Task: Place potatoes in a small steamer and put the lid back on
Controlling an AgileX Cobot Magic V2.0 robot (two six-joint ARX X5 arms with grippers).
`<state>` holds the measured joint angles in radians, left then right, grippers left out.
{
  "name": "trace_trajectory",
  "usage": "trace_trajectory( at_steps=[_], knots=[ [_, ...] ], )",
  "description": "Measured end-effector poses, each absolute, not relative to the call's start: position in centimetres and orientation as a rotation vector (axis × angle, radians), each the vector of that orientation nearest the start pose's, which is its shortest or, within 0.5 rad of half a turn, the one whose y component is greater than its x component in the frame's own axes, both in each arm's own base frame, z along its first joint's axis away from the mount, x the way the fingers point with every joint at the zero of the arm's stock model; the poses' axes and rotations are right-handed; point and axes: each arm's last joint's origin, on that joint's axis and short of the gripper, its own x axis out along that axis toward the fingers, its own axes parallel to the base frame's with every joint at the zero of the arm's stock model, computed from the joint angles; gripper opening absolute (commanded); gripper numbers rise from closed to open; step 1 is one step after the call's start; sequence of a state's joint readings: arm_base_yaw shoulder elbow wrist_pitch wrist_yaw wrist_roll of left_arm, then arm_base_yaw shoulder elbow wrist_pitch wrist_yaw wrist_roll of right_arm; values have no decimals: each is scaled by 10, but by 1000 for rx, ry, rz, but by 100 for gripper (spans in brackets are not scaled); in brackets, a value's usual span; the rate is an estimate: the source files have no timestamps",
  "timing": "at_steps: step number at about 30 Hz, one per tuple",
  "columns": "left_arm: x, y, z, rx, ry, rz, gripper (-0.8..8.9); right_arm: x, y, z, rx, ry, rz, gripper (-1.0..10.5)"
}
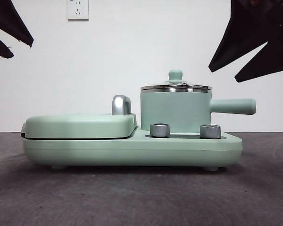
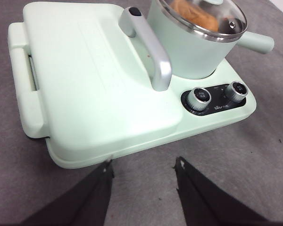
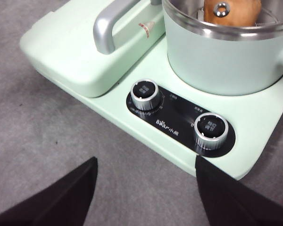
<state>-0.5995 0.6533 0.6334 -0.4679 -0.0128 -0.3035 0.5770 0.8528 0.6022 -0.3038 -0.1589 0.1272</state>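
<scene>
Front view: a mint green cooker base [image 1: 132, 150] sits on the grey table [image 1: 132, 197], with the pot on its right half and a flat griddle cover [image 1: 80, 125] on its left half.
Pot: the small mint green pot [image 1: 175, 112] stands upright on the base, its straight side handle [image 1: 233, 106] pointing right.
Lid: the glass lid [image 1: 176, 86] sits level on the pot's steel rim, its green knob [image 1: 175, 75] on top.
Potato: the orange-brown potato [image 2: 194, 13] lies inside the pot, seen through the glass from the left wrist view.
Dials: two silver dials [image 1: 160, 130] stand on the near edge of the base, just in front of the pot.
Griddle handle: a chrome handle [image 1: 121, 104] rises from the cover, just left of the pot.
Left gripper: the left gripper [image 2: 142, 172] hangs over the table near the base's edge, fingers apart, holding nothing.
Right gripper: the right gripper [image 3: 146, 172] hangs over the table near the dials, fingers wide apart, holding nothing.
Arms: both show only as black tips at the top corners of the front view, well apart from the pot.
Wall: a white socket [image 1: 78, 9] is on the far wall.
</scene>
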Motion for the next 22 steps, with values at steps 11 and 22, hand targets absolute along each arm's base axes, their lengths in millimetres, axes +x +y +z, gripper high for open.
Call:
trace_trajectory(
  at_steps=[11, 22],
  knots=[
    [117, -80, 274, -143, 549, -498, 7, 145, 103, 251, 24, 598, 758, 20],
    [117, -79, 275, -136, 544, -498, 7, 147, 104, 255, 30, 558, 761, 20]
  ],
)
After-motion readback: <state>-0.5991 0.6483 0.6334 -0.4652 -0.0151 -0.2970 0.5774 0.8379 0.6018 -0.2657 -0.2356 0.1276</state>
